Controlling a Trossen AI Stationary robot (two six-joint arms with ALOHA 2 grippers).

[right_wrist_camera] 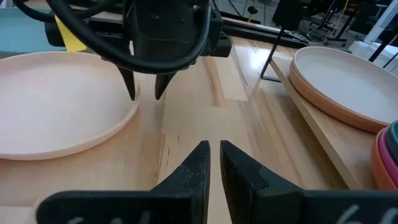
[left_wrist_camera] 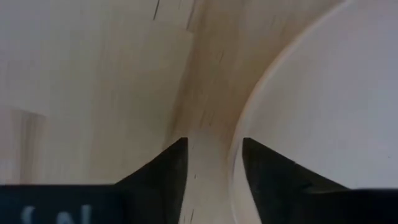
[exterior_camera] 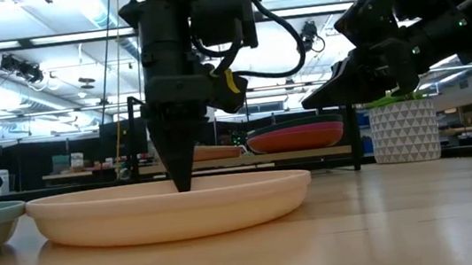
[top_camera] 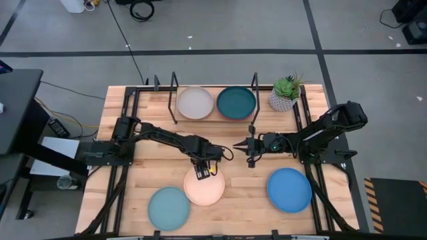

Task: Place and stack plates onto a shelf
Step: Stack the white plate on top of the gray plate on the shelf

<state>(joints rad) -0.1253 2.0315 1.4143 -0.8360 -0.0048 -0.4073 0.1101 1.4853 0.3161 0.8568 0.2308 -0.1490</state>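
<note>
Fingers, left gripper (top_camera: 202, 175): narrow gap, tips pointing down, straddling the far rim of the cream plate (top_camera: 204, 188); one finger (left_wrist_camera: 163, 177) outside the rim over bare wood, the other inside over the plate; not closed on the rim.
Fingers, right gripper (top_camera: 239, 145): nearly together, only a thin slit between them, holding nothing; hovering above the counter (top_camera: 247, 190) at centre, pointing left toward the left gripper.
Cream plate: flat on the counter, near centre, just right of the light blue plate (top_camera: 169, 208).
Light blue plate: near-left part of the counter, edge close to the cream plate.
Bright blue plate (top_camera: 289, 189): near-right part of the counter, well apart from the cream plate.
Shelf (top_camera: 175, 87): along the far edge, carrying two stacks side by side.
Left stack: grey plate (top_camera: 195, 102) on top.
Right stack: dark teal plate (top_camera: 236, 102) on top; red and orange rims showing beneath it in the low view.
Potted plant (top_camera: 286, 93): far right, just beside the shelf.
</note>
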